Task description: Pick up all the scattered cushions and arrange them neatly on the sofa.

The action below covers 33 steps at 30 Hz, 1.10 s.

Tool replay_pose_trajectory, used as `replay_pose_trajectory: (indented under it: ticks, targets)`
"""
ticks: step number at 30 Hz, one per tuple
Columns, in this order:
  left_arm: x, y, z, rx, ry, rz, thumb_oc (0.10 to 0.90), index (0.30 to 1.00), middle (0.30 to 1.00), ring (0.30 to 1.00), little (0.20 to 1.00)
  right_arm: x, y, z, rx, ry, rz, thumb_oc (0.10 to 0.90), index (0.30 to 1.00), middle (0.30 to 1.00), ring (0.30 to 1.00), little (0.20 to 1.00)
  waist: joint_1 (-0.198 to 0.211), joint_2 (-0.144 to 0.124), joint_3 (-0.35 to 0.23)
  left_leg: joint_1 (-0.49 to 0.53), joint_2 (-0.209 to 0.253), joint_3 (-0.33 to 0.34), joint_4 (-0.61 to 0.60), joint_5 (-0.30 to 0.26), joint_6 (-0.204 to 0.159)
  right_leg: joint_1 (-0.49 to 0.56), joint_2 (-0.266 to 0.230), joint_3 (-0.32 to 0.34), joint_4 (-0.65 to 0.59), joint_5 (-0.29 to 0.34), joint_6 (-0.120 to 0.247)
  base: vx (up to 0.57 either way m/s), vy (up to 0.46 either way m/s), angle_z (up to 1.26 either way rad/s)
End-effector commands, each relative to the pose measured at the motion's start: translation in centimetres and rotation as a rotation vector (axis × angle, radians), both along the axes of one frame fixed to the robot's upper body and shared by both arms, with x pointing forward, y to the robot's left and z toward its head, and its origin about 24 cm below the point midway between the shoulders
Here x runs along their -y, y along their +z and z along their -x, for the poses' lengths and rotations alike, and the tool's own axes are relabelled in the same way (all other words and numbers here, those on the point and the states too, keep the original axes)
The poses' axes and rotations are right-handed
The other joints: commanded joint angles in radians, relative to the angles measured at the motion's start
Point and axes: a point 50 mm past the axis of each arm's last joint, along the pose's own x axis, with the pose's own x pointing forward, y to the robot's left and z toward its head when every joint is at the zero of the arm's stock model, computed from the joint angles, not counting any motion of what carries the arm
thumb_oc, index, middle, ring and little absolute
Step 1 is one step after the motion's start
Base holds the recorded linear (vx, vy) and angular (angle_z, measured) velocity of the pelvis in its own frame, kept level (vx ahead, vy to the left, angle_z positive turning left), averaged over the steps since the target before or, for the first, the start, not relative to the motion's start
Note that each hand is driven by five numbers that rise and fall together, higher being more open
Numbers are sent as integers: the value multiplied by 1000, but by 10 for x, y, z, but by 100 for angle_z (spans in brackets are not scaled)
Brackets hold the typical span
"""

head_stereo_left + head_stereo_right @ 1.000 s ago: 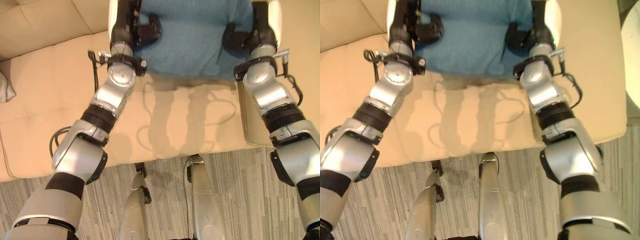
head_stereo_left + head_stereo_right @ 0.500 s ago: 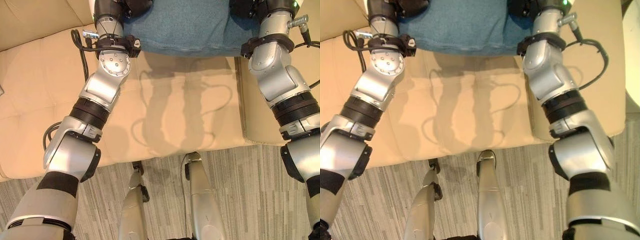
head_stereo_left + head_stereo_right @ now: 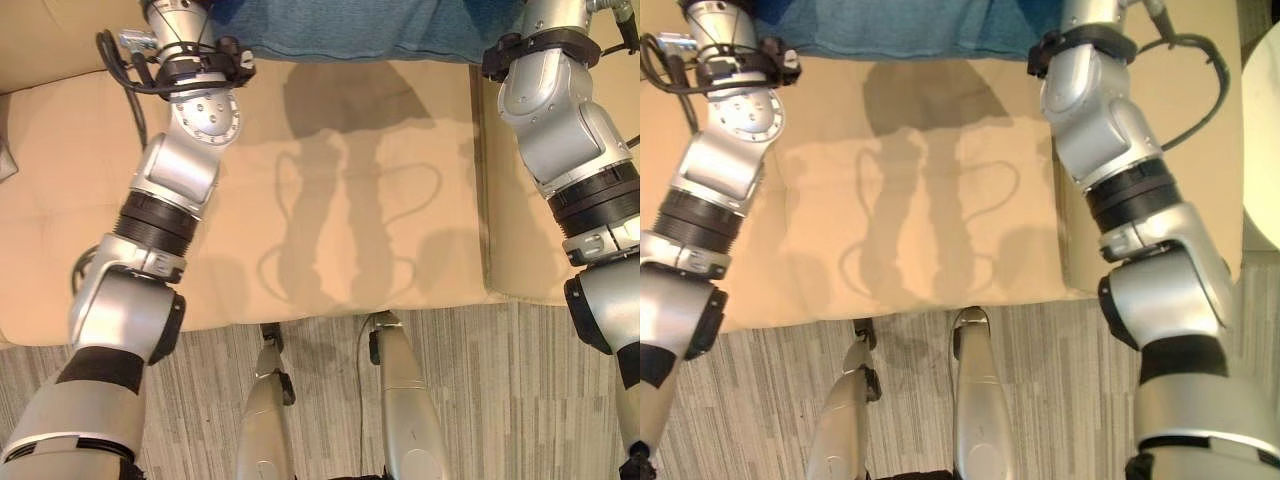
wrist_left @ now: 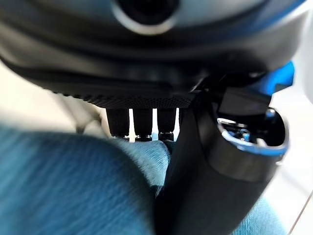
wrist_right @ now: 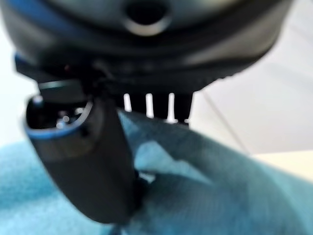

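From the left eye view, a blue cloth (image 3: 360,25) is hanging over the far part of the beige sofa seat (image 3: 330,200), its lower edge showing between both raised arms; a wide stretch of bare seat is lying open beneath it, down to the front edge by the striped grey carpet (image 3: 480,380); the right eye view is showing the same cloth (image 3: 900,25), with a white round edge (image 3: 1265,130) beside the sofa; in the left wrist view, the left robot hand (image 4: 195,161) is pinching the blue fabric between thumb and fingers (image 4: 142,122); in the right wrist view, the right robot hand (image 5: 93,161) is likewise clamping the cloth (image 5: 205,181), thumb pressing into it.
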Motion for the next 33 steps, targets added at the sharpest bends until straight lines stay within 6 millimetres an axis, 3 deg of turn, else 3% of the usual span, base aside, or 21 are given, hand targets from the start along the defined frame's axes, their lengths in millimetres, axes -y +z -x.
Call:
replay_pose_trajectory:
  ticks: [1,3,4,5,8,9,11,12,13,18,19,22,26,30,31,33]
  targets:
    - [-15,38,19,250,268,-117,400,300,300,300,300,-45,25,14,205,140,-4,400,300,300,300,300,57,-60,-197,19,60,5,48,-181,-53,-22,-12,14,27,-107,72,-25,16,4]
    - [-14,35,12,218,299,-113,400,300,300,300,300,-50,19,9,174,148,-20,400,300,300,300,300,59,-61,-197,16,58,0,42,-177,-50,-21,-12,14,22,-104,73,-25,5,6]
    - [-5,35,2,166,358,-133,664,695,695,695,695,-61,8,-1,95,187,-44,502,453,453,453,453,62,-64,-192,12,57,-10,18,-164,-47,-23,-11,11,10,-100,77,-30,0,10]
    - [3,34,-2,138,371,-165,800,900,900,900,900,-65,5,-4,58,214,-71,800,900,900,900,900,61,-64,-188,10,57,-12,9,-157,-46,-26,-12,9,8,-98,79,-44,-9,13]
    - [13,29,-15,33,447,-247,800,900,900,900,900,-71,-3,-14,-51,259,-122,800,900,900,900,900,60,-67,-176,3,58,-22,1,-144,-43,-31,-11,6,5,-92,82,2,-5,14]
    - [24,27,-22,-32,493,-325,800,900,900,900,900,-71,-11,-22,-157,300,-192,800,900,900,900,900,63,-67,-169,13,57,-33,-10,-161,-42,-26,-12,3,12,-122,88,-28,-12,9]
    - [29,26,-24,-54,497,-351,800,900,900,900,900,-70,-9,-24,-179,297,-198,800,900,900,900,900,69,-72,-152,-2,56,-37,-6,-132,-41,-34,-10,1,1,-84,86,-23,-23,5]
    - [33,23,-26,-86,479,-335,800,900,900,900,900,-66,-11,-27,-207,287,-219,800,900,900,900,900,70,-73,-156,10,54,-40,-13,-153,-42,-24,-13,-1,3,-117,90,-15,-34,8]
    - [40,21,-28,-127,456,-347,800,900,900,900,900,-59,-15,-32,-262,300,-286,800,900,900,900,900,78,-76,-140,-5,53,-46,-12,-123,-41,-30,-10,-6,-12,-77,86,-9,-22,12]
    - [35,13,-33,-184,445,-390,800,900,900,900,900,-42,-18,-37,-326,311,-377,800,900,900,900,900,91,-77,-129,-5,51,-45,-17,-120,-43,-28,-7,-7,-20,-70,84,-43,2,6]
    - [18,4,-37,-254,498,-396,800,900,900,900,900,-55,-15,-36,-349,334,-352,800,900,900,900,900,93,-77,-129,-4,53,-42,-16,-118,-44,-31,-6,-5,-21,-67,82,-42,35,3]
    - [31,0,-41,-311,466,-413,800,900,900,900,900,-53,-7,-35,-342,316,-374,800,900,900,900,900,98,-74,-123,-6,52,-44,-4,-122,-46,-21,-7,-6,-26,-63,81,-23,4,-3]
    - [28,-9,-46,-399,446,-366,800,900,900,900,900,-46,2,-34,-340,298,-429,800,900,900,900,900,111,-73,-124,-1,49,-48,9,-127,-47,4,-9,-12,-38,-64,81,-3,-8,0]
    - [15,-28,-52,-508,468,-340,800,900,900,900,900,-38,3,-35,-355,237,-409,800,900,900,900,900,121,-76,-128,6,48,-49,26,-136,-46,23,-11,-14,-41,-64,79,0,0,0]
    - [0,-41,-54,-564,498,-299,800,900,900,900,900,-30,3,-35,-327,189,-420,800,900,900,900,900,131,-77,-133,9,47,-45,41,-144,-45,30,-12,-14,-42,-61,76,-6,5,-5]
    - [-39,-47,-50,-603,584,-206,800,900,900,900,900,-18,-17,-39,-302,223,-494,800,900,900,900,900,108,-92,-127,14,51,-32,49,-154,-44,35,-4,-6,-47,-60,76,-24,53,-5]
